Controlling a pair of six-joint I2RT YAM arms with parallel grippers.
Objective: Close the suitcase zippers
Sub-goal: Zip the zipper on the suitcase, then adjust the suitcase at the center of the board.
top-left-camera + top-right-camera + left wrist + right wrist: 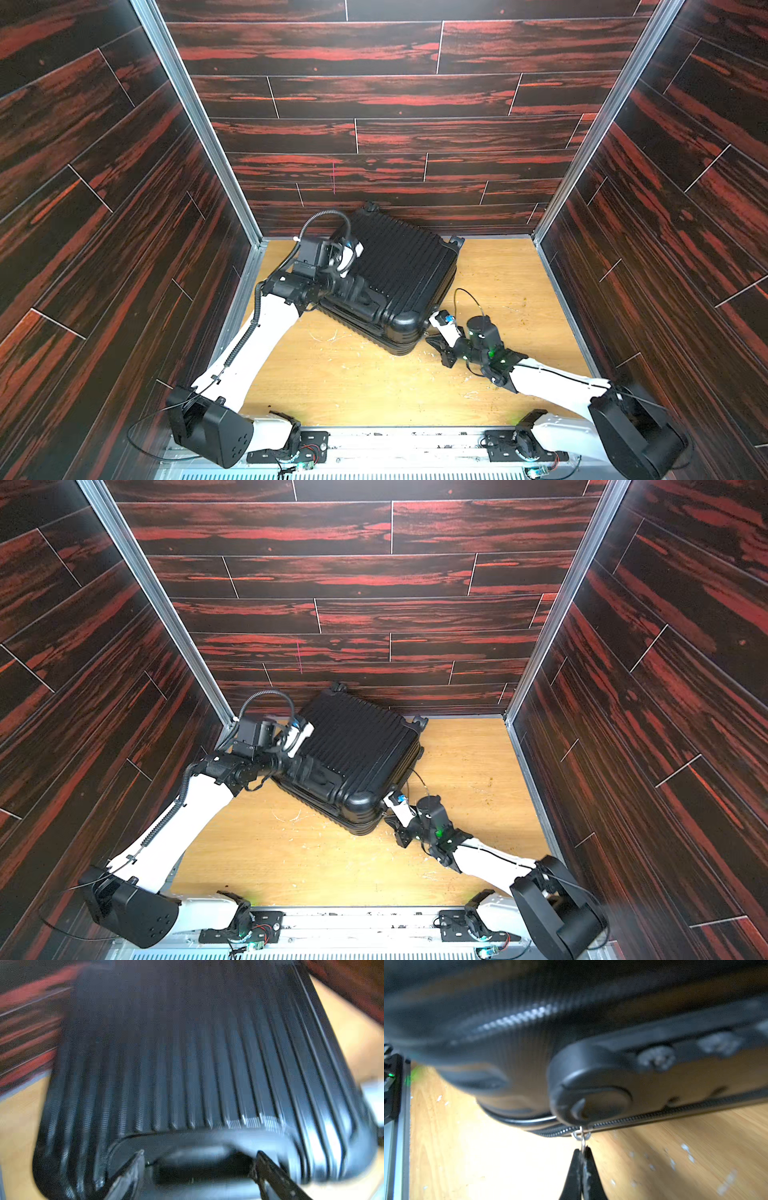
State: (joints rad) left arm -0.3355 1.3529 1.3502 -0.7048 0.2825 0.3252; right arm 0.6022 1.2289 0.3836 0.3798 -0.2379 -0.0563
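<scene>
**Base:** Where's the case?

**Me:** Suitcase point(399, 270) lies flat and skewed on the table point(353, 386), near the back wall. Zipper point(654, 1119) runs along the side seam. My right gripper point(583, 1150) is pressed together on the silver pull point(581, 1136) at the near corner.

**Base:** Left?

**Me:** Left gripper point(200, 1154) is spread, fingers either side of the handle point(207, 1152). Can't tell if they touch.

**Base:** Plan?

**Me:** I'd drag low along the track, never outward, and brace the shell against sliding.

**Base:** Blind spots?

**Me:** Wrist views are smeared. Far seam hidden, no second pull seen. I can't judge how much is zipped.
</scene>
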